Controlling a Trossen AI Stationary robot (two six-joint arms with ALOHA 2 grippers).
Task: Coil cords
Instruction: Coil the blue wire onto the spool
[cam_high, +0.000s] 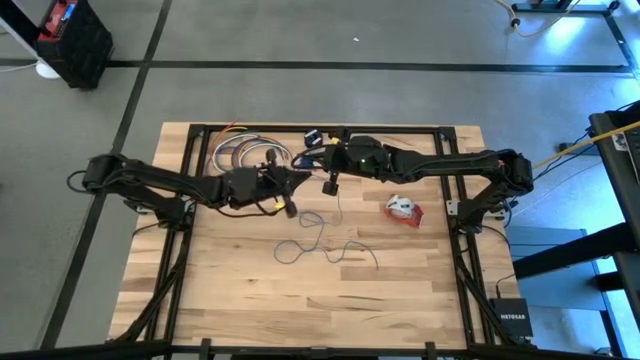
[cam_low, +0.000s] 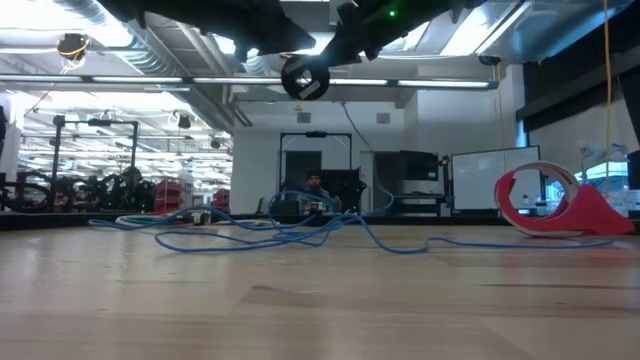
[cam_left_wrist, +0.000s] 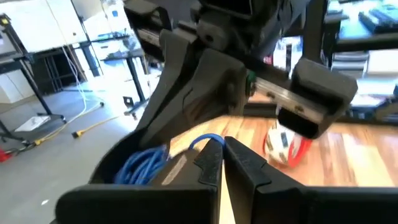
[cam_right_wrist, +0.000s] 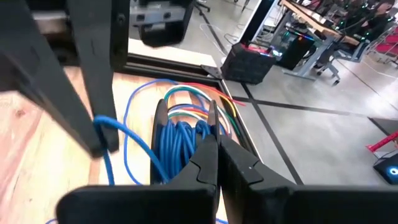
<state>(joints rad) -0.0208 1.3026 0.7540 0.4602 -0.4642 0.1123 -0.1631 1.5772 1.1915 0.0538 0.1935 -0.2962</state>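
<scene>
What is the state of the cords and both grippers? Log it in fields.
blue cord: loose tangle mid-table, a strand rising to the arms
black puck: in the air under the arms; holder unclear
red-and-white tape dispenser: lying right of the tangle, untouched
left gripper: shut on the blue cord
right gripper: shut, close to the left one; contents unclear
coiling: not yet done

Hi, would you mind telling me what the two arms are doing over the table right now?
They are coiling cords. Both arms meet above the far middle of the wooden table. The left hand is shut on the thin blue cord, most of which lies in loose loops on the table. The right hand is shut, close to the left one. The red-and-white tape dispenser lies untouched to the right.
</scene>
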